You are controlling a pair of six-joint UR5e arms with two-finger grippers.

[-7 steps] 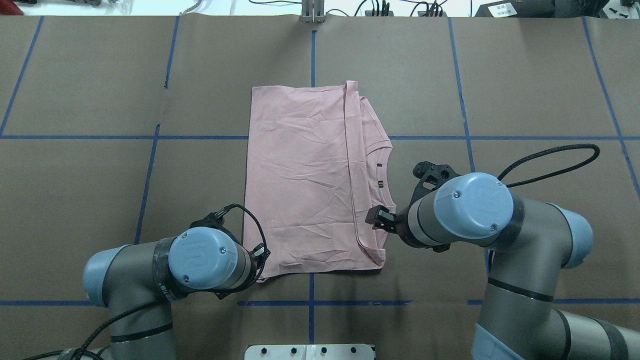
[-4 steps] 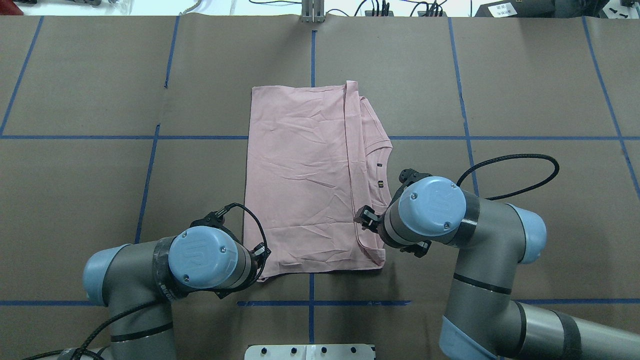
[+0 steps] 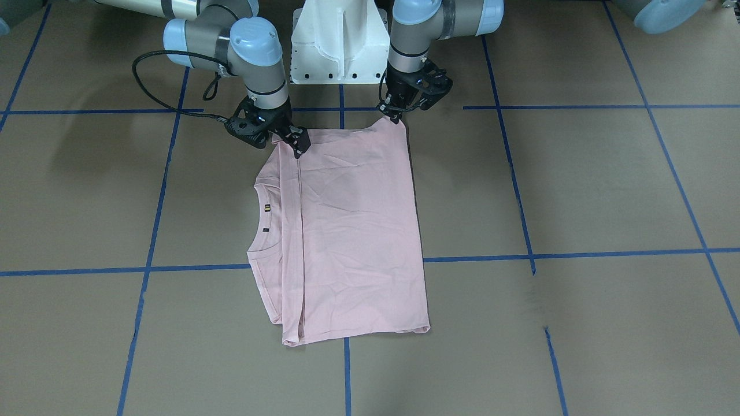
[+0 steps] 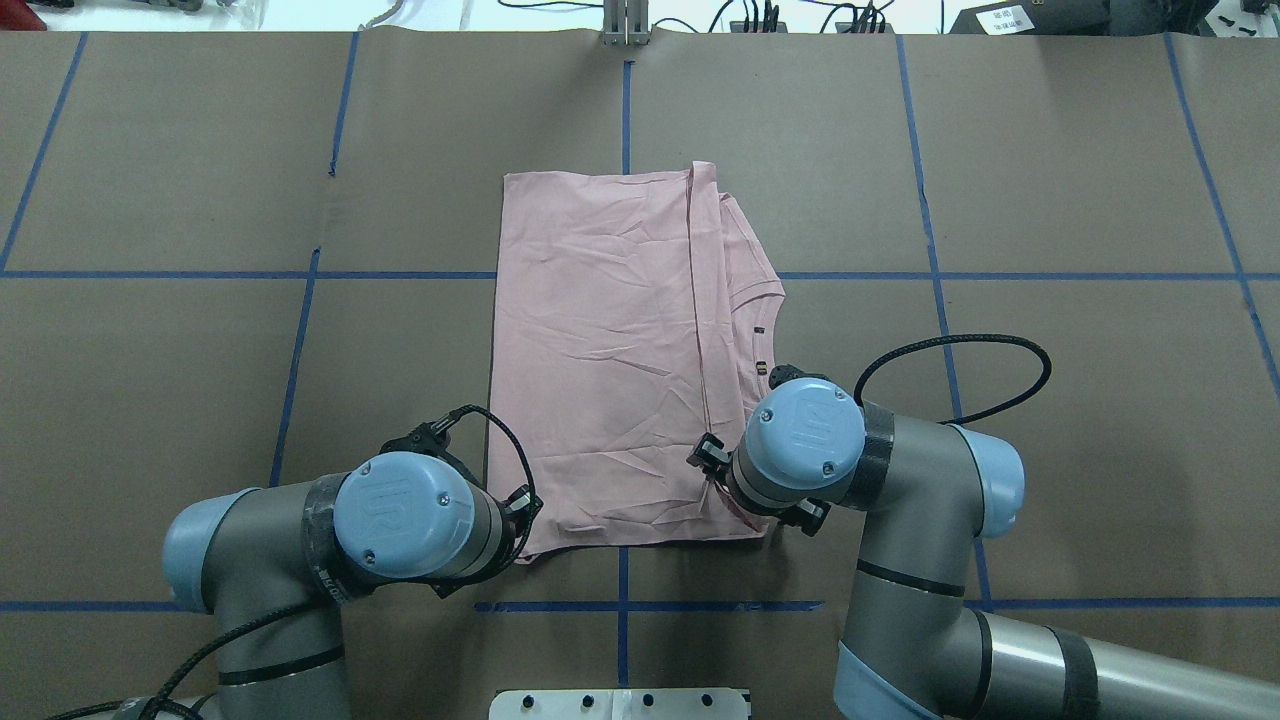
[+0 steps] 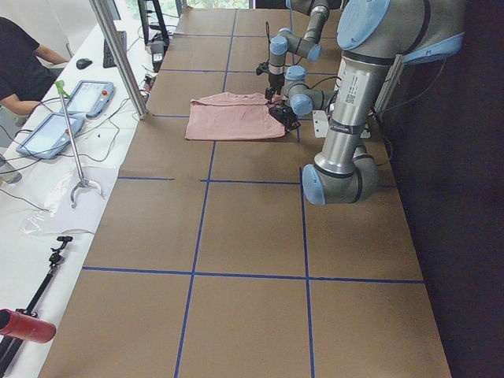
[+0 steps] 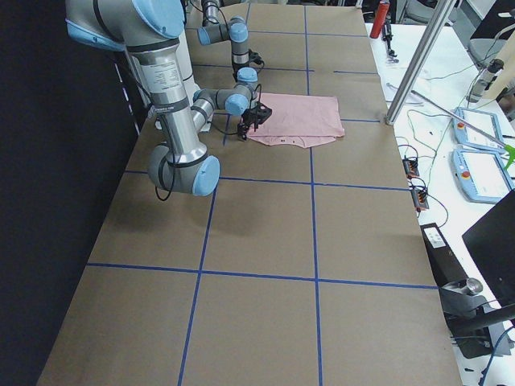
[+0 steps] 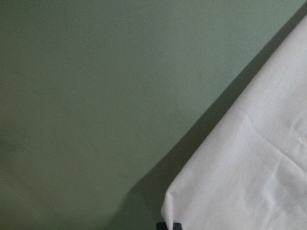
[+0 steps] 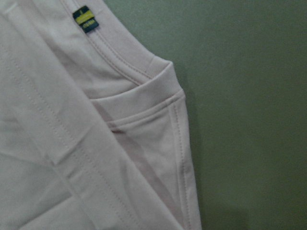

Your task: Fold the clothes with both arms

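The pink T-shirt (image 4: 600, 350) lies flat on the brown table, front side up, with one side folded over and the collar with its label (image 8: 85, 19) on the robot's right. My left gripper (image 3: 396, 115) is shut on the shirt's near left corner (image 7: 192, 211), which is raised slightly off the table. My right gripper (image 4: 708, 462) hovers low over the folded edge near the near right corner (image 3: 298, 144). Its fingers do not show in the right wrist view, and it looks open with nothing held.
The white pedestal base (image 3: 338, 40) stands just behind the shirt's near edge. Blue tape lines (image 4: 622, 100) cross the table. A metal post (image 5: 118, 55), tablets (image 5: 83, 98) and a seated person (image 5: 24, 63) are beyond the far edge.
The right arm swung left and toward the robot, carrying its gripper from beside the shirt's right edge onto the folded edge near the near right corner. The left arm stayed put.
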